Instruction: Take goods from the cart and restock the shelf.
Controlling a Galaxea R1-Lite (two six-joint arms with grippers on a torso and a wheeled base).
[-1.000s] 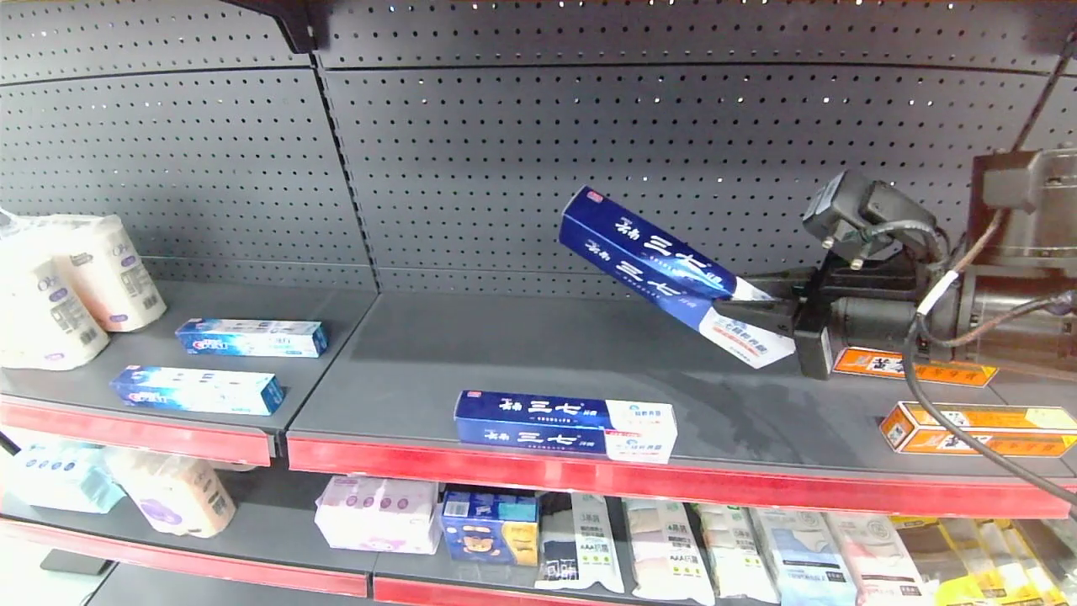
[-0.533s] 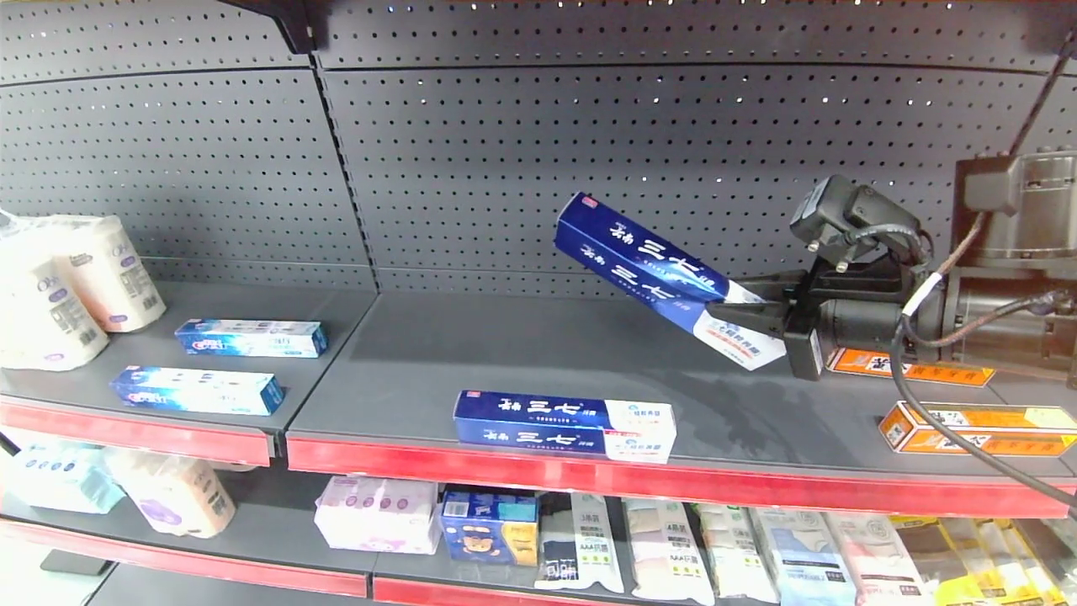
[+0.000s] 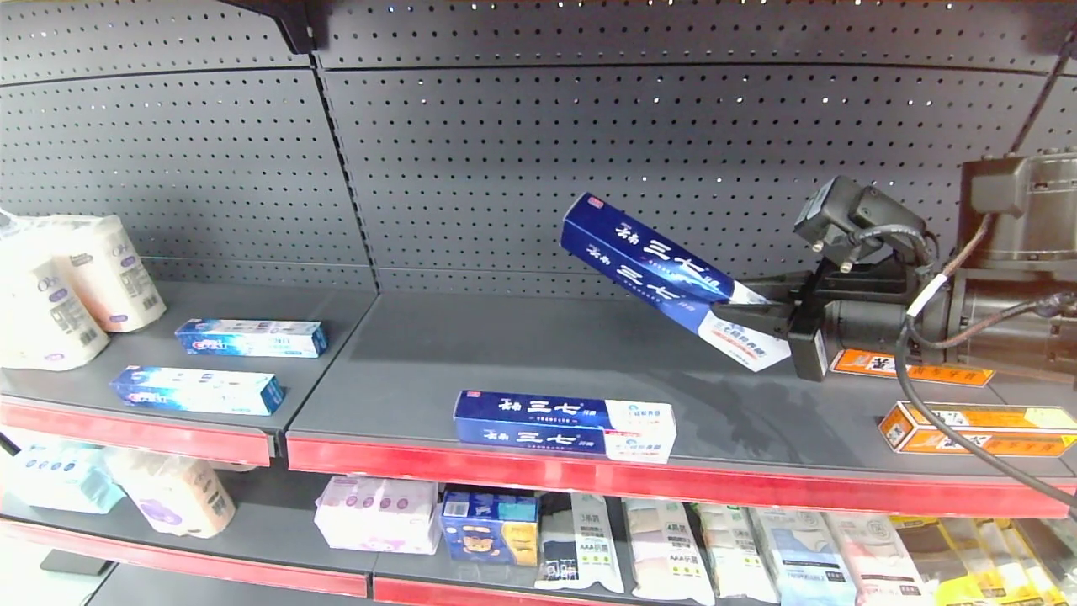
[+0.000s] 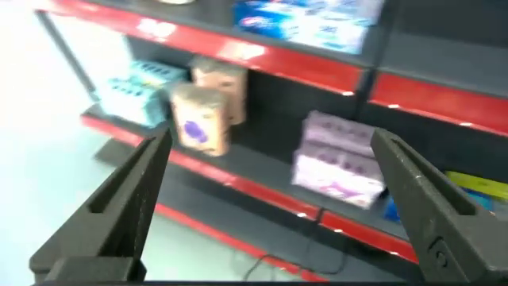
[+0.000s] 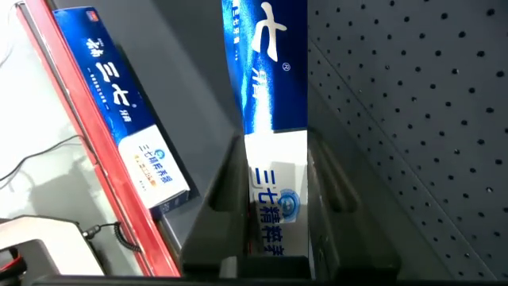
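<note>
My right gripper (image 3: 749, 324) is shut on the white end of a blue toothpaste box (image 3: 652, 269), holding it tilted above the right part of the grey shelf (image 3: 471, 353). The right wrist view has the same held box (image 5: 270, 95) clamped between the dark fingers (image 5: 226, 206), near the pegboard back wall. A matching blue box (image 3: 565, 425) lies flat at the shelf's front edge, also seen from the right wrist as the lying box (image 5: 119, 103). My left gripper (image 4: 270, 206) hangs open and empty, low in front of the lower shelves.
Two light-blue toothpaste boxes (image 3: 251, 337) (image 3: 198, 390) and paper rolls (image 3: 71, 286) sit on the left shelf section. Orange boxes (image 3: 976, 427) lie at the right. Tissue packs (image 3: 379, 513) and bagged goods fill the lower shelf. Bare shelf lies behind the lying blue box.
The right gripper with the blue box shifted slightly left and then back right, ending a little lower than half a second ago. The left gripper moved sideways and turned; nothing on the shelves moved.
</note>
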